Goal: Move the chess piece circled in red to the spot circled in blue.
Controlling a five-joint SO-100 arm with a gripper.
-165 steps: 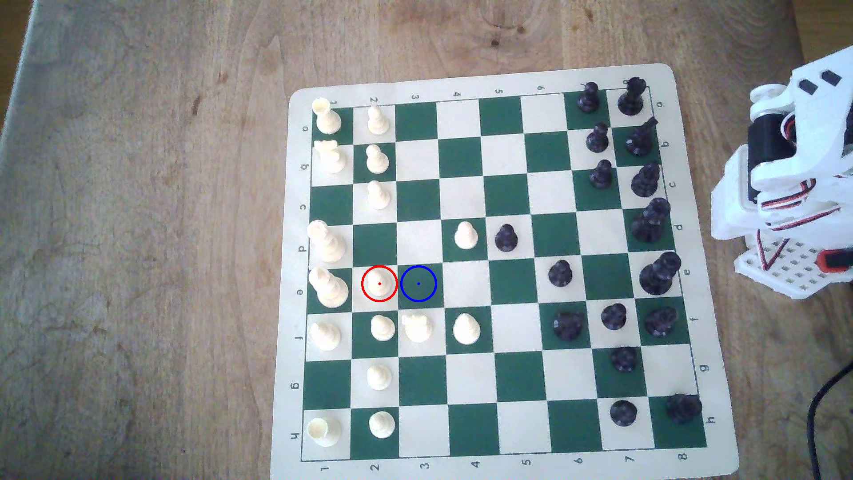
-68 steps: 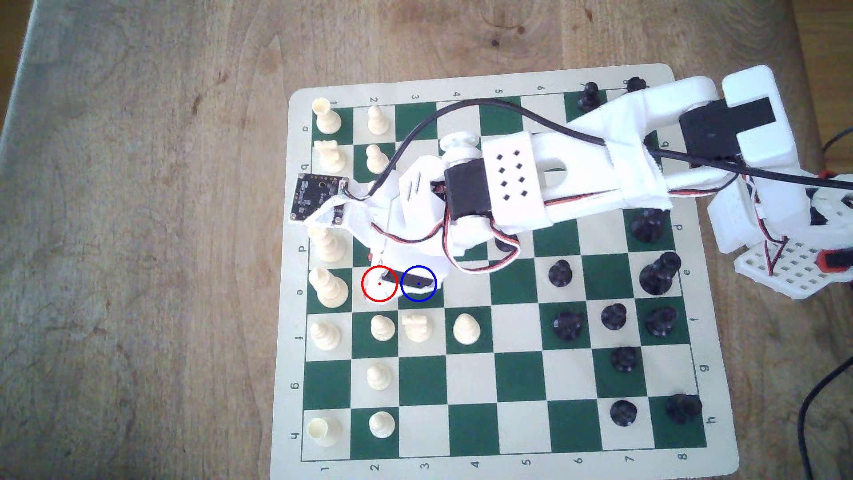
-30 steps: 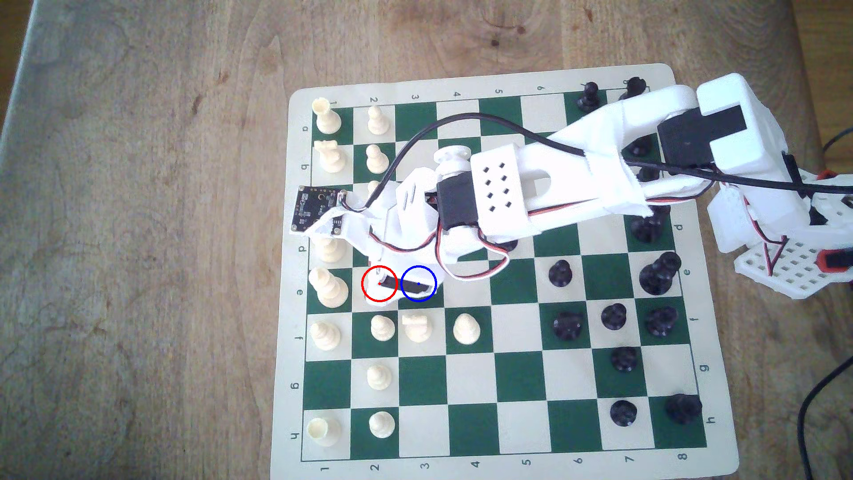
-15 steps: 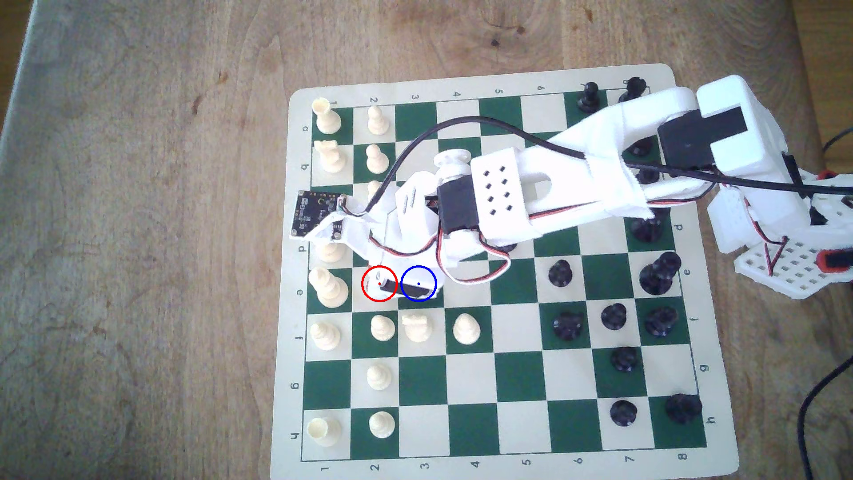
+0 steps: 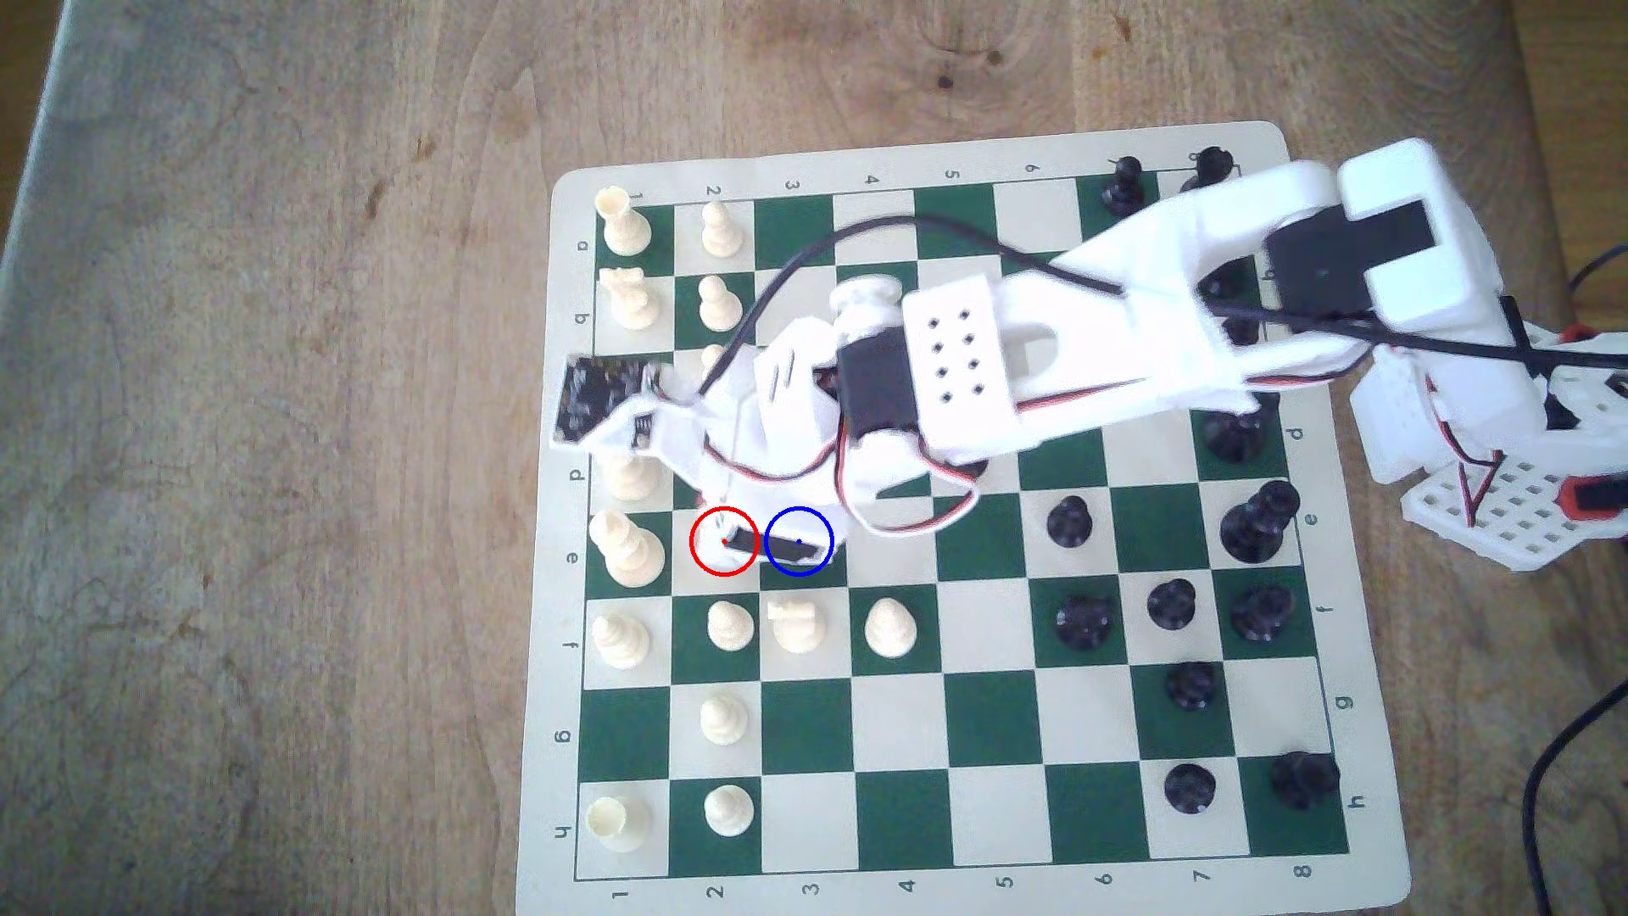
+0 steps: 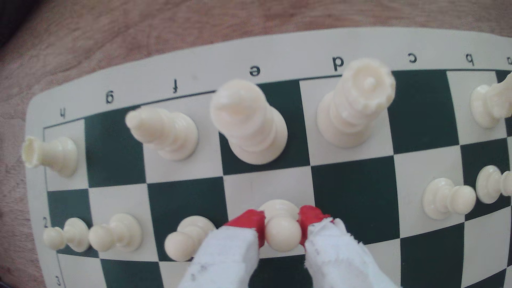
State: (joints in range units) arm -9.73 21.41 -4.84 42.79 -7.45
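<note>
In the exterior view the arm reaches across the chessboard (image 5: 987,731) from the exterior view's right, and its head covers the red-ringed cream square and part of the spot (image 5: 815,571), the blue-ringed dark green square just beside it.

In the wrist view the chess piece (image 6: 280,225) is a small cream pawn, ball head over a flared base (standing upright on its cream square). The gripper (image 6: 282,227) has its red-tipped fingers (image 6: 250,221) pressed against the pawn's head from both sides, clamped on it.
</note>
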